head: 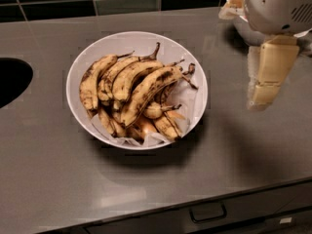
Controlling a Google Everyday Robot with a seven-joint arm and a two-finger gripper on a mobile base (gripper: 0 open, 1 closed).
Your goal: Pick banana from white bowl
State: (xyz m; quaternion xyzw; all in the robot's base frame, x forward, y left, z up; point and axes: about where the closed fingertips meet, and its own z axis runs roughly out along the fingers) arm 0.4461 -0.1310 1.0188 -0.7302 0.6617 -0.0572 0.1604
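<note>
The white bowl (80, 57) sits in the middle of the grey counter, lined with white paper and holding several overripe bananas. The plump, dull yellow-tan banana (89, 85) lies along the bowl's left side. Slimmer bananas with black streaks are piled to its right. My gripper (265, 94) hangs at the upper right, above the counter and to the right of the bowl, apart from it. Its white wrist housing fills the top right corner. Nothing shows in the gripper.
A deeper white bowl (233, 4) with crumpled paper stands at the back right, mostly hidden behind my wrist. A dark sink opening (12, 79) cuts into the counter at the left. A black tiled wall runs along the back. A drawer handle (207, 213) shows below the front edge.
</note>
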